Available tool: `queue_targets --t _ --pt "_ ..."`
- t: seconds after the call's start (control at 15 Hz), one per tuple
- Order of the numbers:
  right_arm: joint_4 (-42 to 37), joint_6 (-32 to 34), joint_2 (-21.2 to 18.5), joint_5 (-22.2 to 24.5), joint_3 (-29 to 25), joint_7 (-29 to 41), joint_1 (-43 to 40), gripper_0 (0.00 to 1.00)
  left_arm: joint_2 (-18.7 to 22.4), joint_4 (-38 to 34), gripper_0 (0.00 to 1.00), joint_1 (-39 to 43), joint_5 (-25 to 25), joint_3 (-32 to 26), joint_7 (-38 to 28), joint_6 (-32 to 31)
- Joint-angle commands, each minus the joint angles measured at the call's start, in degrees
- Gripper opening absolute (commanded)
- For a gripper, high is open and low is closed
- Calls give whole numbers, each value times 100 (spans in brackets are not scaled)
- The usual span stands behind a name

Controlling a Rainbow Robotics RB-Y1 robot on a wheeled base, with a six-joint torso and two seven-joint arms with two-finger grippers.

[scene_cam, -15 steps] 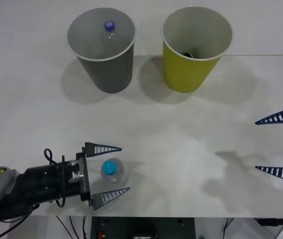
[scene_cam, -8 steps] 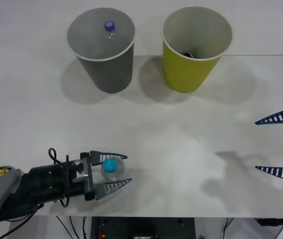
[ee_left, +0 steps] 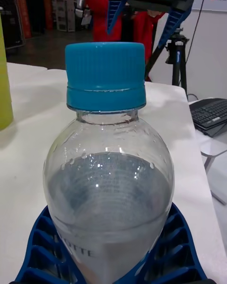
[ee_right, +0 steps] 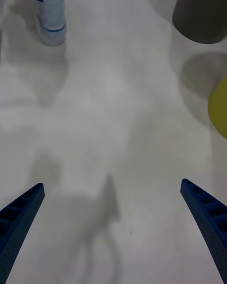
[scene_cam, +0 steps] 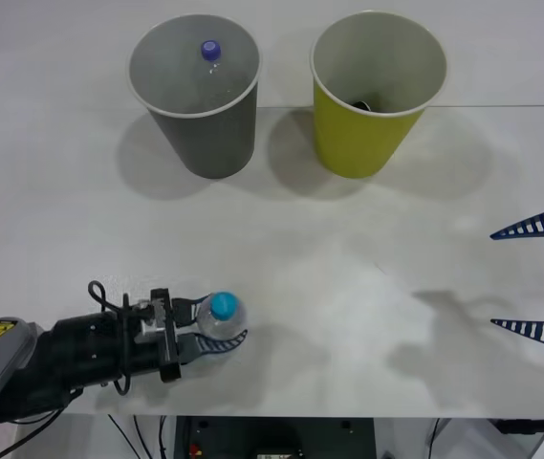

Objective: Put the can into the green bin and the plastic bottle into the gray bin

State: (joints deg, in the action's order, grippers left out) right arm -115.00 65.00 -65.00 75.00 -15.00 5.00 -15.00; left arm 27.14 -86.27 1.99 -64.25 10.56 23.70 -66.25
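Plastic bottle [scene_cam: 220, 320] upright at about 7 o'clock on the white surface [scene_cam: 348, 287], cyan cap up, near the front edge. Left pincer [scene_cam: 216, 325] is clenched around the bottle's body; in the left wrist view the blue ribbed fingers [ee_left: 177, 246] wrap both sides of the clear bottle [ee_left: 109, 194] (label partly readable, cap fully visible). Gray bin [scene_cam: 195, 91] stands at 11 o'clock, with a second bottle's purple-blue cap [scene_cam: 211, 49] showing inside it. Green bin [scene_cam: 377, 91] stands at 1 o'clock, just beside the gray bin, a dark object on its floor (cannot tell what). Right pincer [scene_cam: 539, 277] hovers at 3 o'clock, spread wide, grasping nothing, well apart from the bottle.
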Motion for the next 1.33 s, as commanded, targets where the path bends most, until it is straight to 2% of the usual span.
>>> queue_targets --t 0.07,0.2,0.53,0.87,1.07,1.33 --pt "0 0 0 0 0 0 0 100 231 -127 0 11 176 -10 -393 95" --pt "0 0 0 0 0 0 0 100 494 -540 0 91 141 -186 -1166 218" --pt "0 0 0 0 0 0 0 100 1233 -1586 0 284 -501 -705 -3012 517" --pt "0 0 0 0 0 0 0 100 2033 -2148 0 319 -554 -1135 -4524 657" --pt "0 0 0 0 0 0 0 100 2463 -2579 0 301 -1037 -1443 -5543 666" --pt "0 0 0 0 0 0 0 100 2903 -2957 0 187 -1318 -1777 -6747 666"
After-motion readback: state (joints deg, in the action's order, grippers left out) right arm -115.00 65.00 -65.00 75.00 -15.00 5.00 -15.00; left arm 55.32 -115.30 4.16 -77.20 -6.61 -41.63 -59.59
